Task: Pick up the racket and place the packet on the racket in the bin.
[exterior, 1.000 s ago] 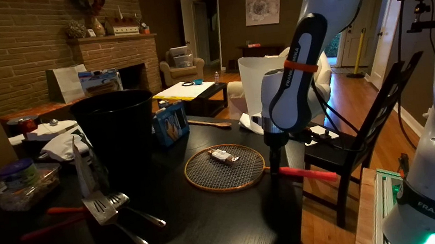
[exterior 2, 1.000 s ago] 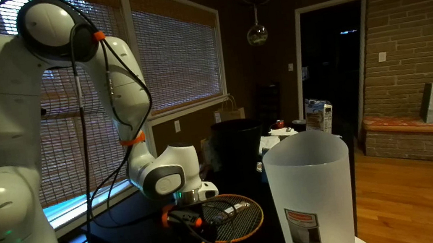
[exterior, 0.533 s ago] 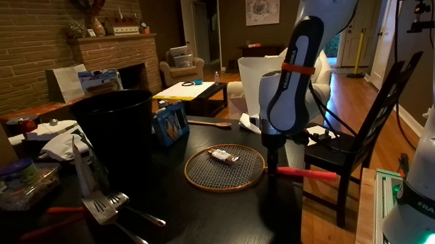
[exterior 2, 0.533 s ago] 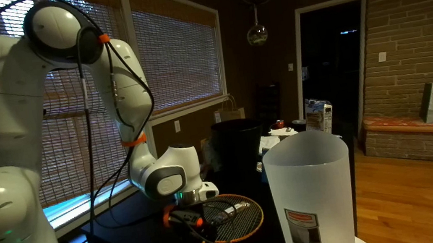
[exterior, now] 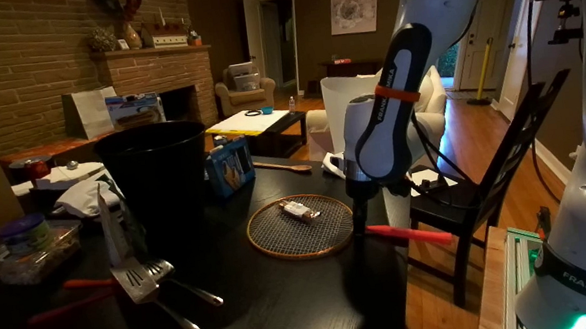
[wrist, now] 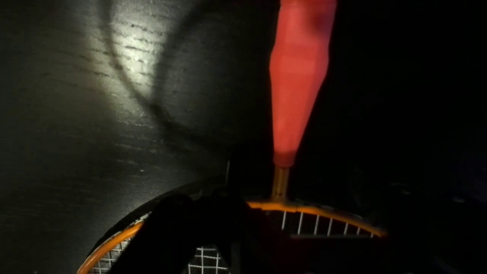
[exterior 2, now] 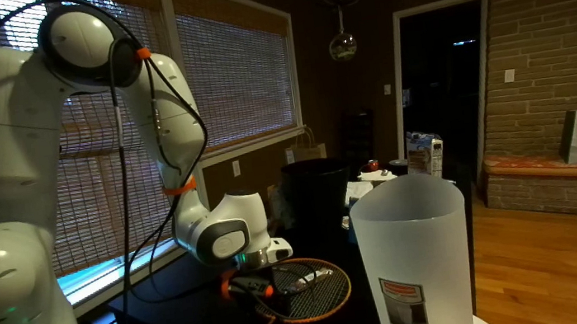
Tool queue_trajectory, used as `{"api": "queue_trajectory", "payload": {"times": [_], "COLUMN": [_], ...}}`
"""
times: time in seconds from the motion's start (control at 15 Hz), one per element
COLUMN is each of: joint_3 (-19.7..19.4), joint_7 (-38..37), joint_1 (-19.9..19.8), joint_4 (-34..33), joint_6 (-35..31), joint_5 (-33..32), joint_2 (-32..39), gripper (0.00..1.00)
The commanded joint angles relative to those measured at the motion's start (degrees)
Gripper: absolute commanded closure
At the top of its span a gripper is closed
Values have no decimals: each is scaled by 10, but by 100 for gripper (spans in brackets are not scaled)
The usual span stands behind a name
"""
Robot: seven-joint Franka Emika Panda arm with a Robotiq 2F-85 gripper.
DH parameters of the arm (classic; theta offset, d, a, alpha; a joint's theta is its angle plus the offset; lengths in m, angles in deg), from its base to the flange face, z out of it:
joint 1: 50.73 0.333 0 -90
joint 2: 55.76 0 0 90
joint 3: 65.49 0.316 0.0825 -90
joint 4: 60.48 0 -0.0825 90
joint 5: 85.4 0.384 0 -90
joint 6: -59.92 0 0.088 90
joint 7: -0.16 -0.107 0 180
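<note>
The racket (exterior: 307, 238) lies flat on the dark table, its red handle reaching over the table edge; it also shows in an exterior view (exterior 2: 323, 305). The small whitish-silver packet (exterior: 300, 210) rests on the strings and also shows in an exterior view (exterior 2: 313, 277); it is hidden in the wrist view. The tall black bin (exterior: 157, 175) stands on the table beyond the head, also in an exterior view (exterior 2: 317, 194). My gripper (exterior: 360, 230) points down at the racket's throat. In the dark wrist view the gripper (wrist: 302, 198) looks open, with the racket's throat (wrist: 280, 184) between its fingers.
Metal spatulas (exterior: 140, 284) lie on the table nearer the camera. A blue box (exterior: 230, 166) and wooden spoon (exterior: 293, 168) lie behind the racket. A tall white tapered container (exterior 2: 421, 262) stands beside the racket. A dark chair (exterior: 475, 192) stands by the table.
My gripper has moved a little along the racket, from the handle side towards the head. The racket has shifted very slightly the same way, with the packet still on it.
</note>
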Motion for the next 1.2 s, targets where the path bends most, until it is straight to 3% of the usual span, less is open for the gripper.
{"api": "queue_trajectory", "payload": {"times": [0.0,0.27,0.33,0.47,0.87,1.13], "joint_3": [7,1,-1,4,24,29], "joint_7": [-11,-15,-15,-14,-18,-27], "joint_1": [-5,-1,0,-5,-16,-18], "joint_4": [-8,-11,-12,-12,-17,-19], "joint_6": [-16,-18,-19,-20,-35,-47], "joint_5": [-2,-7,-7,-3,4,1], "joint_2": [14,13,13,13,22,30], "gripper": [51,79,44,41,2,0]}}
